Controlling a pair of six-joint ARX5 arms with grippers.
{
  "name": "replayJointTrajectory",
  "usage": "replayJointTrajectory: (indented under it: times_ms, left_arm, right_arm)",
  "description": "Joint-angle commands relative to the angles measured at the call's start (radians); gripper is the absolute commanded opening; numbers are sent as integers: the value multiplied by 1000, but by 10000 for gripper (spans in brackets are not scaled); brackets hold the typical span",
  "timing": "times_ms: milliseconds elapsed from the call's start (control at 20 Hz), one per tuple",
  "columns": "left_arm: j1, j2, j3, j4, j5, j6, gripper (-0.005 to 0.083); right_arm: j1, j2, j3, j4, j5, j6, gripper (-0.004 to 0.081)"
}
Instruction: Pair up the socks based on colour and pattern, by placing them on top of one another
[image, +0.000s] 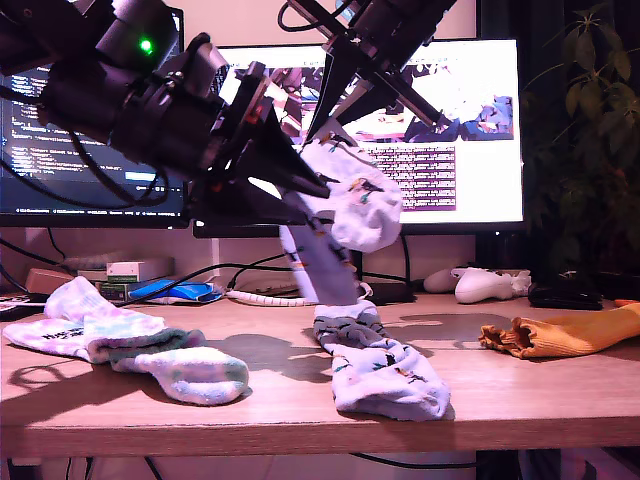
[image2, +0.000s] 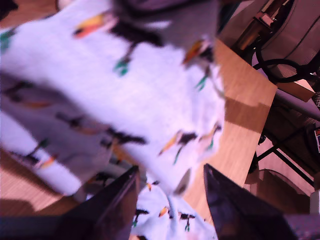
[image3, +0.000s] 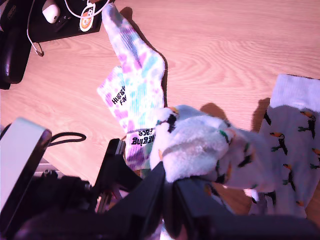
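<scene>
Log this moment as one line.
step: pairing | my second end effector: shut on lifted lavender sock | other lavender sock: lying on table | mustard sock: on table

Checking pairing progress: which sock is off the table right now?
The lavender toucan-print sock, pinched in my second end effector and hanging over its mate; the pastel pair and mustard sock lie flat.

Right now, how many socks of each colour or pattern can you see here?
Pastel-blotched socks: 2, overlapping
Lavender printed socks: 2, one lying flat, one lifted
Mustard-orange sock: 1 that I can make out
Total: 5 socks
</scene>
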Motion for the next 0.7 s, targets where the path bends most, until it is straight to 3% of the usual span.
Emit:
replayJointTrajectory:
  times_ms: [0, 100, 200, 350, 400, 600, 650]
  left_arm:
    - [-7, 39, -8, 13, -9, -6, 368]
    - [-10, 73, -8, 37, 0, -18, 367]
    - [-10, 105, -8, 47, 3, -51, 311]
    - [-13, 110, -8, 91, 37, -60, 16]
    - [-13, 109, -8, 110, 55, -85, -20]
    - [-12, 109, -8, 135, 85, -124, 7]
    - [-12, 109, -8, 126, 77, -132, 124]
  right_arm:
    - [4, 5, 16, 6, -16, 12, -12]
    - [4, 5, 16, 6, -38, 12, -12]
    - [4, 5, 16, 6, -46, 12, -12]
    - [3, 5, 16, 4, -48, 11, -12]
    - [3, 5, 16, 3, -48, 9, -12]
    - [-9, 5, 16, -18, -48, -12, -12]
    - [-11, 5, 16, -20, -48, -13, -12]
